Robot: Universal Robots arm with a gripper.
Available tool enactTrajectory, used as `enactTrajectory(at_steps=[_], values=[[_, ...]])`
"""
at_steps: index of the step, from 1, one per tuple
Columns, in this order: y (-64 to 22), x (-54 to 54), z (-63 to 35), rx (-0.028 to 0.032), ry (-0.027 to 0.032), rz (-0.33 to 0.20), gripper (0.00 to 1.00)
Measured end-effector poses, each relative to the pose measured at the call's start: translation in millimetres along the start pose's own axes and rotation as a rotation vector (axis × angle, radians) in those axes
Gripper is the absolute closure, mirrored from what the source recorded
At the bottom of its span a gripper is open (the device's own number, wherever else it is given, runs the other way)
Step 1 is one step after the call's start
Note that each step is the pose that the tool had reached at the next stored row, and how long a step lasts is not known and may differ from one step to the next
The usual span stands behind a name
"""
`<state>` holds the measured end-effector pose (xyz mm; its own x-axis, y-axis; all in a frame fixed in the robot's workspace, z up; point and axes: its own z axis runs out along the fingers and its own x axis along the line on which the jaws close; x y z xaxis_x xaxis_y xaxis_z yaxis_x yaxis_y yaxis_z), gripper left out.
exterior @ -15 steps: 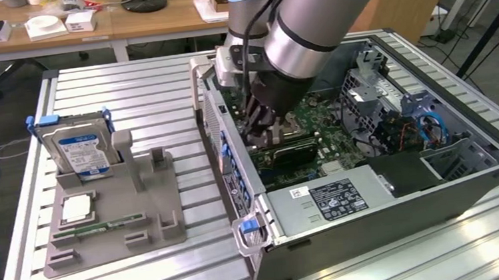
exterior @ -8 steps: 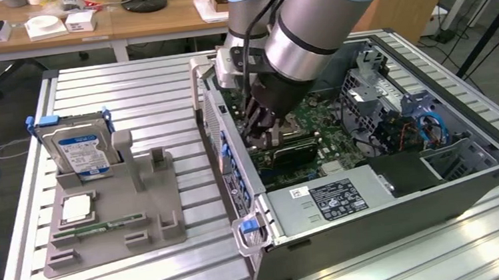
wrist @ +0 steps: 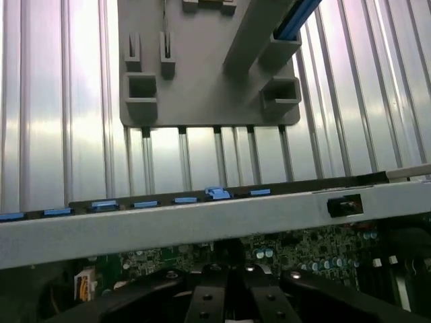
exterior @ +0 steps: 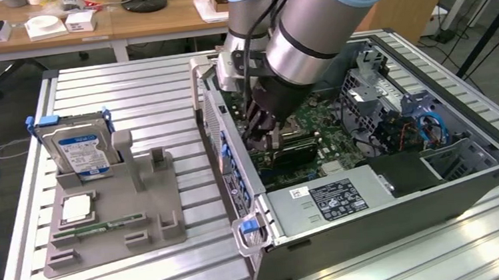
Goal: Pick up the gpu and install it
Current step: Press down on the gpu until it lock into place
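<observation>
Arm reaches down into the open computer case (exterior: 467,183), which lies on its side on the slatted aluminium desk (exterior: 139,95). Gripper (exterior: 265,135) is low inside the case, over the green motherboard (exterior: 320,124), fingers together. In the exterior view the gpu (exterior: 288,151) looks like the dark card standing on edge right under the gripper, at its 6 o'clock, touching or nearly touching the fingertips and seated down at the motherboard; whether the fingers clamp it, can't tell. In the wrist view the gripper (wrist: 229,296) is black, close to the board (wrist: 296,245), with the case wall (wrist: 202,219) crossing just beyond it. Gray parts holder (exterior: 117,217) sits on the desk at 9 o'clock from the case, well apart from the gripper. Hard drive (exterior: 79,150) with blue label stands upright in its far slot. Memory stick (exterior: 104,227) lies flat on the holder, and a square chip (exterior: 76,207) sits beside it. Power supply (exterior: 330,200) sits at the case's near end.
</observation>
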<state>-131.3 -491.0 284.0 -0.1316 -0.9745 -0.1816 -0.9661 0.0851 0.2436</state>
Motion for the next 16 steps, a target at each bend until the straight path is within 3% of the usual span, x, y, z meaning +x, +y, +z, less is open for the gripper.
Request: enactTrajectory(at_steps=[3, 5, 7, 16], values=[[-11.8, -1.4, -3.1, -0.0039, -0.0085, -0.001, 0.89], [-20.1, -2.5, -5.0, -0.0059, -0.0219, -0.004, 0.89], [-27.3, -3.6, -6.6, -0.0074, -0.0282, -0.006, 0.89], [-27.3, -3.6, -6.6, -0.0072, -0.0282, -0.006, 0.89]])
